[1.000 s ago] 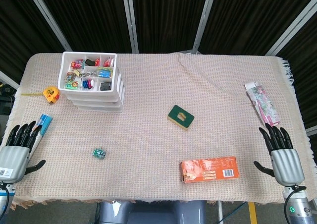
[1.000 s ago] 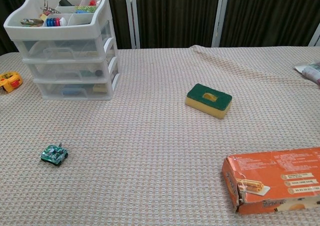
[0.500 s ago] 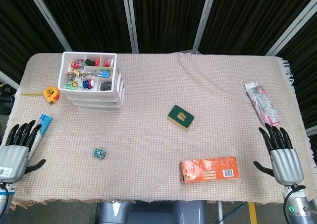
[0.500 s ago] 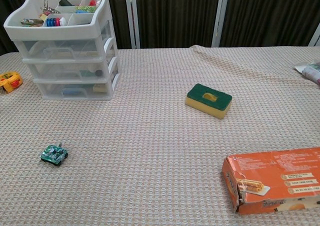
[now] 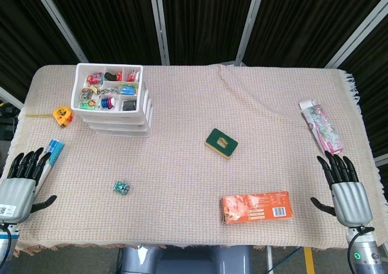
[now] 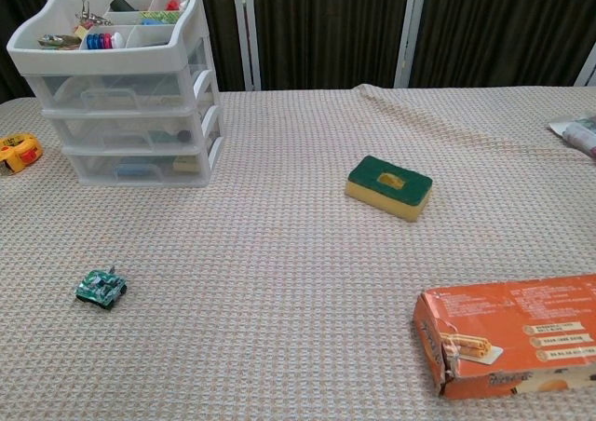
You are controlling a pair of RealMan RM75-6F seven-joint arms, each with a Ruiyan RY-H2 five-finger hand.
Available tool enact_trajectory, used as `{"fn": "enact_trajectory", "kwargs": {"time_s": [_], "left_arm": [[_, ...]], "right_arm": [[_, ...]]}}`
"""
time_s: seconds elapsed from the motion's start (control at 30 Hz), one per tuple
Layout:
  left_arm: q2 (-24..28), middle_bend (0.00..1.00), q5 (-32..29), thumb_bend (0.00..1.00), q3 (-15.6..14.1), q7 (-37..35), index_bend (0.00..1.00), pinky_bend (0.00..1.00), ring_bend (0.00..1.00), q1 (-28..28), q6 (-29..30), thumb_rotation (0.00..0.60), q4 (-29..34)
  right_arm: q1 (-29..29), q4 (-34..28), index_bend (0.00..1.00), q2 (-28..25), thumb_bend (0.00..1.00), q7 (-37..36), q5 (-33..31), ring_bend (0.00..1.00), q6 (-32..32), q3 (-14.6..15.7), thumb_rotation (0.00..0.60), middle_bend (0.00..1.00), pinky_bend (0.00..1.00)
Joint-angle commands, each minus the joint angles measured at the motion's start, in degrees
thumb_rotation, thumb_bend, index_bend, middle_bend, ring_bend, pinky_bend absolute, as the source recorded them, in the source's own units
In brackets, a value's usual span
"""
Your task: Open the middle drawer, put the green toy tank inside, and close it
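A small green toy tank [image 5: 122,188] [image 6: 101,289] sits on the woven cloth at the front left. The white drawer unit [image 5: 115,104] [image 6: 121,90] stands at the back left, all drawers pushed in; its middle drawer [image 6: 130,125] is closed. My left hand [image 5: 21,186] lies open at the table's front left edge, well left of the tank. At the front right edge my right hand [image 5: 345,189] lies open with fingers spread, holding nothing. Neither hand shows in the chest view.
A green and yellow sponge [image 5: 221,143] [image 6: 389,186] lies mid-table. An orange box [image 5: 256,207] [image 6: 512,345] lies front right. A yellow tape measure [image 5: 62,114] [image 6: 19,151] and a blue packet [image 5: 53,149] are at the left, a pink packet [image 5: 321,126] at the right.
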State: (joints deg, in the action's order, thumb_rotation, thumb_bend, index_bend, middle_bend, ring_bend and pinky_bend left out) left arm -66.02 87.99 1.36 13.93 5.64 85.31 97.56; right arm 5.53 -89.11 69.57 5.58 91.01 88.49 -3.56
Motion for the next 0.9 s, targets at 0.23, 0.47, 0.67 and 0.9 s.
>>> {"fn": "enact_trajectory", "kwargs": {"time_s": [0.23, 0.47, 0.67, 0.9], "left_arm": [[-1.12, 0.62, -3.71, 0.72, 3.91, -0.09, 0.0, 0.52, 0.62, 1.96, -0.72, 0.6, 2.21], [-2.36, 0.88, -10.01, 0.9, 6.24, -4.73, 0.0, 0.67, 0.83, 5.32, -7.76, 0.6, 7.57], [0.65, 0.9, -21.34, 0.98, 8.61, -10.39, 0.0, 0.69, 0.86, 9.88, -19.87, 0.6, 14.19], [1.22, 0.91, -32.24, 1.0, 12.88, -24.06, 0.0, 0.71, 0.87, 14.74, -33.41, 0.6, 13.86]], "right_arm": [[0.1, -0.07, 0.07, -0.19, 0.0, 0.04, -0.06, 0.0, -0.42, 0.12, 0.6, 0.0, 0.0], [0.11, -0.17, 0.07, -0.26, 0.0, 0.05, 0.0, 0.0, -0.4, 0.13, 0.6, 0.0, 0.0], [0.1, -0.21, 0.07, -0.22, 0.0, 0.24, -0.06, 0.0, -0.41, 0.12, 0.6, 0.0, 0.0], [0.09, -0.27, 0.07, -0.32, 0.0, 0.38, -0.34, 0.0, -0.59, 0.09, 0.6, 0.0, 0.0]]}}
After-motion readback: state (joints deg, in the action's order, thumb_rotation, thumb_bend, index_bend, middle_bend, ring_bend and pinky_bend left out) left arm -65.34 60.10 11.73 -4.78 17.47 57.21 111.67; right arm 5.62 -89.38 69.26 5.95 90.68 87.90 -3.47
